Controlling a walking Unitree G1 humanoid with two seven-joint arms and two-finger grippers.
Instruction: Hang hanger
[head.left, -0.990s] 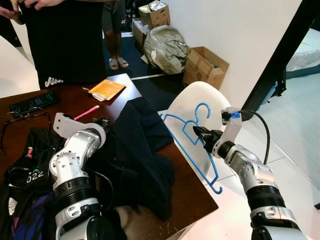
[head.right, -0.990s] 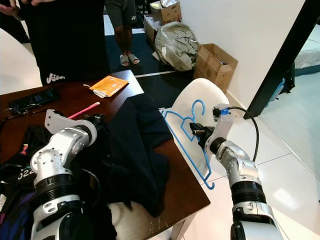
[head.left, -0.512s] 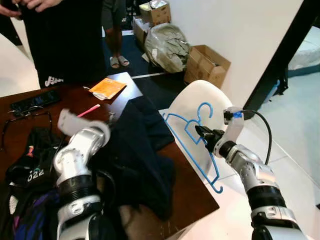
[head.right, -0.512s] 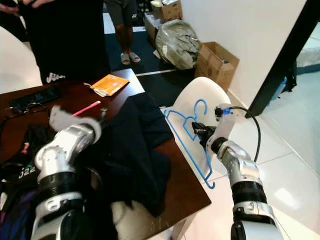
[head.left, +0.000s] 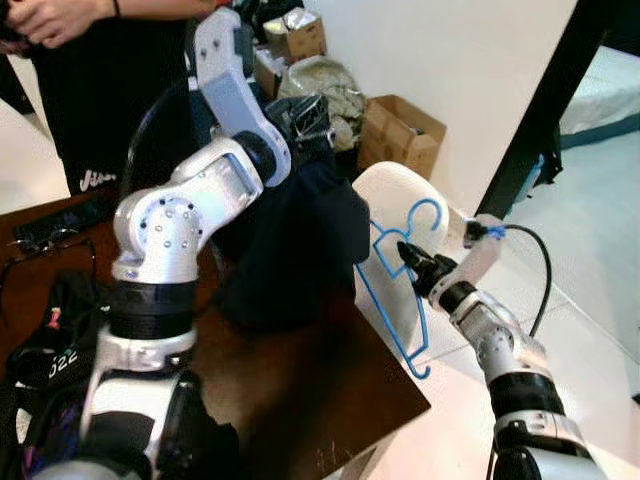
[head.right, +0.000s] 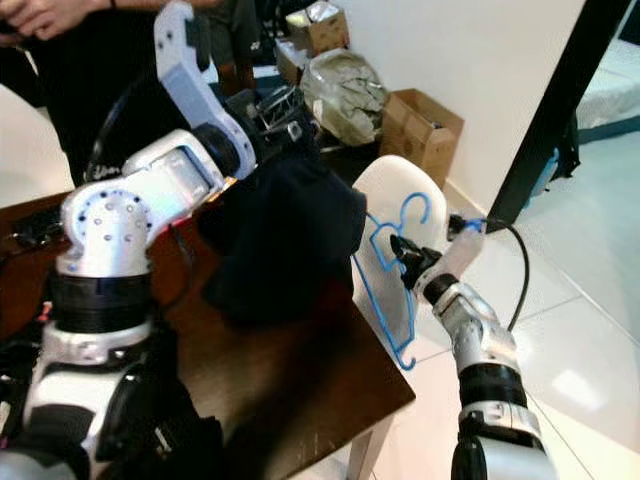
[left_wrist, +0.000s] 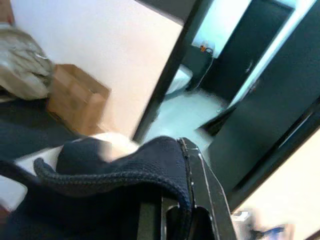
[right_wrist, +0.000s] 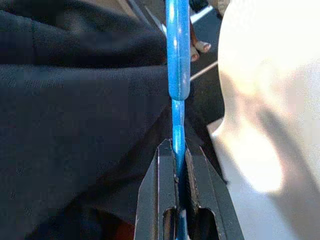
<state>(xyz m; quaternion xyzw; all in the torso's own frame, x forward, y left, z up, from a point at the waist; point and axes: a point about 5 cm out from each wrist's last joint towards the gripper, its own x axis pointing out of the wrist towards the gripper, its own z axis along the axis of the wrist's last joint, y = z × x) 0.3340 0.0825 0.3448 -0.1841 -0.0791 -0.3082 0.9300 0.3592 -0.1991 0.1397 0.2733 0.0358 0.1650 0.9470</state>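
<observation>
The right gripper (head.left: 408, 255), clamped on the thin blue plastic hanger (head.left: 392, 290) beside the white chair (head.left: 400, 195), holds it just right of the dark navy garment (head.left: 295, 240) pinched aloft by the left gripper (head.left: 310, 115).

The dark garment (head.left: 300, 240) hangs just beside the blue hanger (head.left: 395, 290), leaving no visible gap. The white chair (head.left: 400, 195) backs the hanger. Bare brown surface (head.left: 310, 390) lies open below; 2 people stand behind.
</observation>
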